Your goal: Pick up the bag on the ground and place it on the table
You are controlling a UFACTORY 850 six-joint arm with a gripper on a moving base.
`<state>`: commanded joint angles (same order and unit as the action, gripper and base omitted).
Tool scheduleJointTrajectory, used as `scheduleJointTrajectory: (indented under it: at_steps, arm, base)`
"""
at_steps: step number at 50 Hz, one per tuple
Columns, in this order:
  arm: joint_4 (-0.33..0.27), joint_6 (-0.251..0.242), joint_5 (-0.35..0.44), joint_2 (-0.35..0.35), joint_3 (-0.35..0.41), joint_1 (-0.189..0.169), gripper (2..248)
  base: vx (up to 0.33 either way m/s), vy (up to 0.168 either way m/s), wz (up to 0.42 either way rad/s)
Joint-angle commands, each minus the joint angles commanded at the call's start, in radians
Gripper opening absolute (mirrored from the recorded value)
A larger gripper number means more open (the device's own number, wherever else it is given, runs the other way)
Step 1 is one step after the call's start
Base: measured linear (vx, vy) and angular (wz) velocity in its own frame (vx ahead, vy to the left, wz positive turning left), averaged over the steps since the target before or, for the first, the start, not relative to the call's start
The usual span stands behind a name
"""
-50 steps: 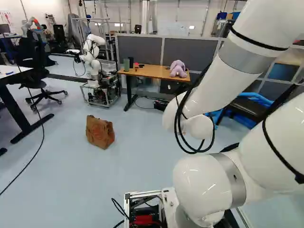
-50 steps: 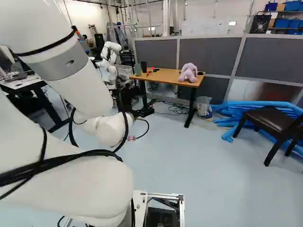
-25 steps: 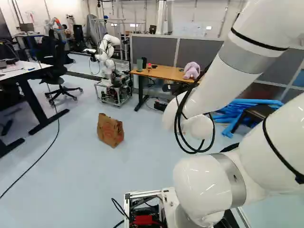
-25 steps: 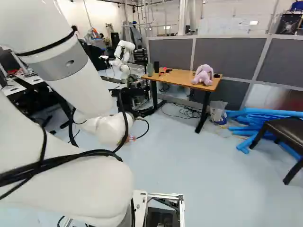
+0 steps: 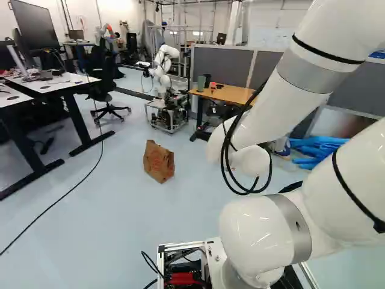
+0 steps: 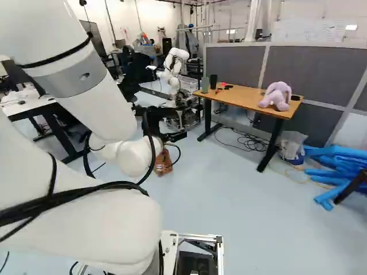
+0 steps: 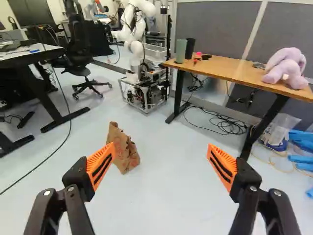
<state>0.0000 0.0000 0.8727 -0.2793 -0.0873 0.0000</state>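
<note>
The end effector (image 6: 174, 136) is open, its orange-padded fingers wide apart. The brown paper bag (image 7: 126, 155) stands on the floor (image 7: 161, 196), ahead of and below it, off toward the finger on the office chair's (image 7: 78, 58) side, clear of the wooden bench (image 7: 225, 71).
</note>
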Motion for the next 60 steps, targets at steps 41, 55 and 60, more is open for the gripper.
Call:
scheduleJointTrajectory:
  at_steps: [41,55,60]
  arm:
    - [0.0,0.0,0.0,0.0,0.0,0.0,247]
    - [0.0,0.0,0.0,0.0,0.0,0.0,247]
    - [0.0,0.0,0.0,0.0,0.0,0.0,247]
  base:
    - [0.093,0.063,0.303]
    - [0.084,0.02,0.093]
    - [0.089,0.003,0.008]
